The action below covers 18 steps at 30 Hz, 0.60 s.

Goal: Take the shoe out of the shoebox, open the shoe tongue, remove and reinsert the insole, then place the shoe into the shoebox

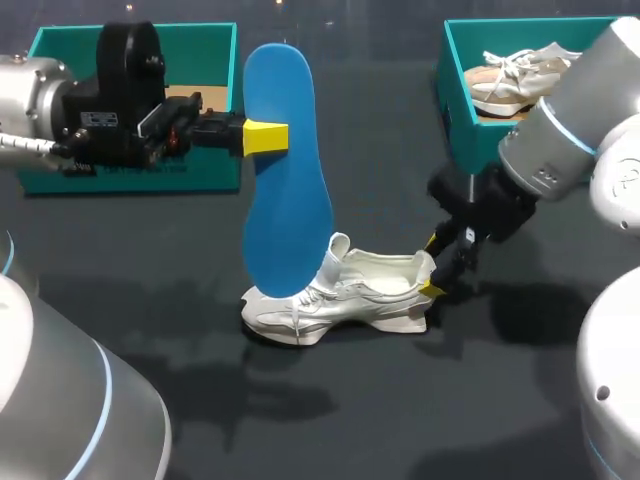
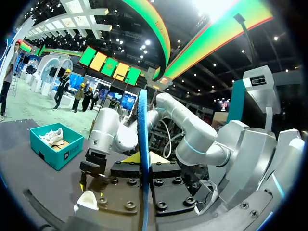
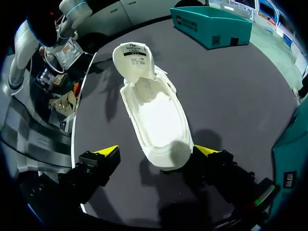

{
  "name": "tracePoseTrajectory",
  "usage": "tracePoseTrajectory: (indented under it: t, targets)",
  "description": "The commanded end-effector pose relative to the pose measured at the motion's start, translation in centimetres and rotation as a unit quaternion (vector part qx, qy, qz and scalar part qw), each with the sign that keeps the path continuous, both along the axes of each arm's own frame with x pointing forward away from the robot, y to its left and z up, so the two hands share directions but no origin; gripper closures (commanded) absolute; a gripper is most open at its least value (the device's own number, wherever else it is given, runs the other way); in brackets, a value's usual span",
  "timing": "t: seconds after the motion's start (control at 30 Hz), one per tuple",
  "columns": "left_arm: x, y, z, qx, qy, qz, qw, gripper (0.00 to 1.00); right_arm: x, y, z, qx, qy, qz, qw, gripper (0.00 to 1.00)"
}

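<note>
While the white shoe stands on the table with its tongue raised, your left gripper pinches the blue insole upright over its forefoot. Your right gripper has its jaws spread around the heel. Two teal shoeboxes sit behind.

insole blue | shoe white | shoebox teal | table dark grey
</note>
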<state>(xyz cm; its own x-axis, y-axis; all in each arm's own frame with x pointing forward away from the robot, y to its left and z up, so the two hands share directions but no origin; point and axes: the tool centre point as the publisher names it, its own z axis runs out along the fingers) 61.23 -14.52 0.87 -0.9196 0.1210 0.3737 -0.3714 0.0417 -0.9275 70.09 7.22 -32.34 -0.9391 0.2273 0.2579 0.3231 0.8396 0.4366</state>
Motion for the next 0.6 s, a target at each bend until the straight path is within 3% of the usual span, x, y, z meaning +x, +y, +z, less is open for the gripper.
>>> tracePoseTrajectory:
  t: [0.03,0.6]
  targets:
    - [-0.1,-0.1,-0.1,-0.001,0.0,0.001,1.0,1.0,-0.3,1.7,0.5,-0.138,-0.008,0.041,0.99,0.0]
    - [-0.1,-0.1,-0.1,-0.001,0.0,0.001,1.0,1.0,-0.3,3.8,1.9,-0.192,-0.085,0.053,0.976,0.0]
